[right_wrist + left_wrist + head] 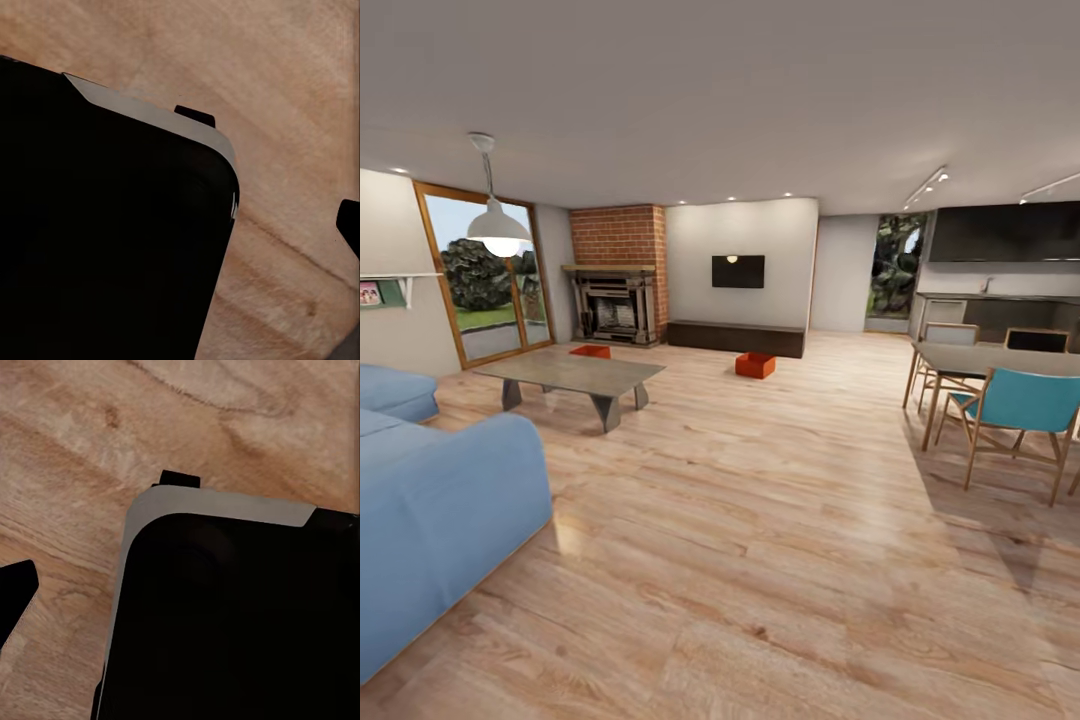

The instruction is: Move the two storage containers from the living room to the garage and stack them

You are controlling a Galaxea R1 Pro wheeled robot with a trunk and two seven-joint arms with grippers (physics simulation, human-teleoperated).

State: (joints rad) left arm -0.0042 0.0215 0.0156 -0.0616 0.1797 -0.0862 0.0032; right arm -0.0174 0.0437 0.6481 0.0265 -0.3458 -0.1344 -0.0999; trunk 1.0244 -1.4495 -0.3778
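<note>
Claw state, both arms: I cannot tell. Two orange-red rectangular plastic bins lie far ahead of me on the light wood-plank floor point(760, 520), one point(755, 365) centre-right, one point(590, 351) behind the grey desk point(570, 373); neither arm is clearly nearer.

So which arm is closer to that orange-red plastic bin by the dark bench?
Right, probably, barely: the bin sits far ahead, slightly right of centre; both arms hang back, facing wood floor.
</note>
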